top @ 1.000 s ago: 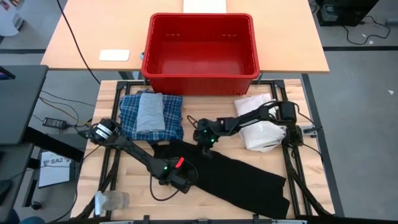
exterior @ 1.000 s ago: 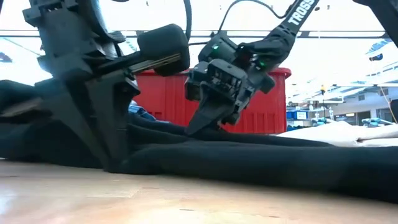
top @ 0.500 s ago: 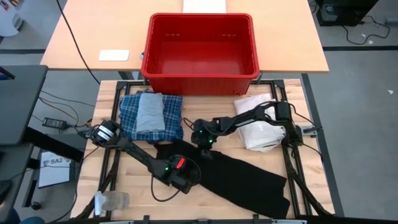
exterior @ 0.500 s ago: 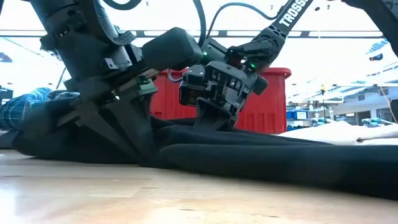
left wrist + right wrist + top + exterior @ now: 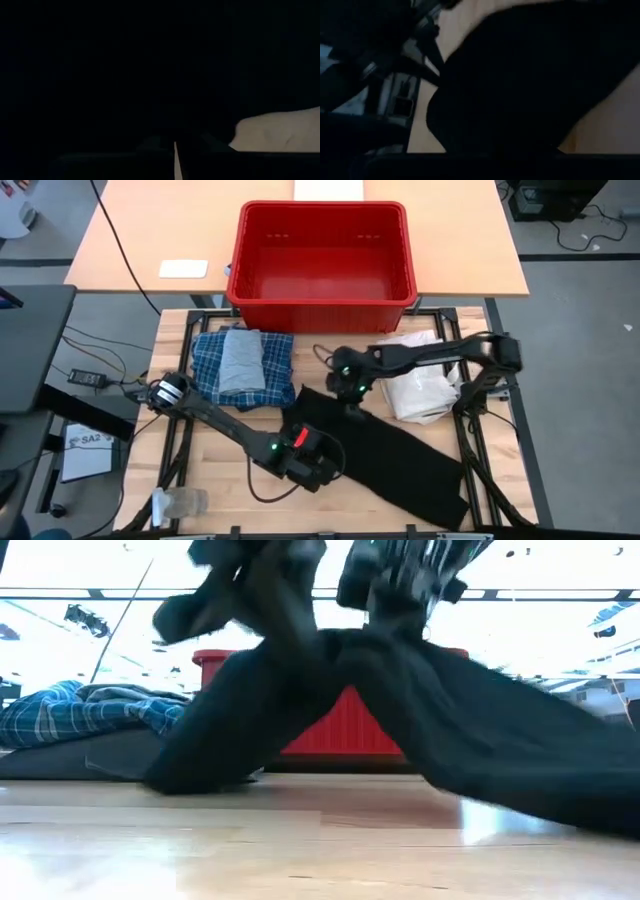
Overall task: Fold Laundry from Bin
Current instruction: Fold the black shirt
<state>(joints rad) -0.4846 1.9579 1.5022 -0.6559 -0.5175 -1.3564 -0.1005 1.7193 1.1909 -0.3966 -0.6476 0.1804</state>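
A: Two pincers on one garment. Left pincer (image 5: pixel 318 465) is clamped on the near-left edge of the long black fabric piece (image 5: pixel 400 460); right pincer (image 5: pixel 354 396) is pinched shut on its far edge.

B: Lifted?

A: Low view shows the black fabric piece (image 5: pixel 450 720) hanging from both pincers in two peaks, the rest trailing on the light wooden table (image 5: pixel 230 470) toward the right.

B: Other laundry?

A: Folded blue-and-white plaid shirt (image 5: pixel 212 370) with a folded light grey piece (image 5: pixel 240 360) on top, far-left on the table. Crumpled white fabric bag (image 5: pixel 425 385) sits far-right, under the right arm.

B: Bin?

A: Bright red rectangular plastic bin (image 5: pixel 322 298) stands beyond the table's far edge, nothing visible in it. Clear plastic cup (image 5: pixel 180 502) lies on its side at the near-left corner.

B: Wrist views?

A: Mostly filled by dark cloth.
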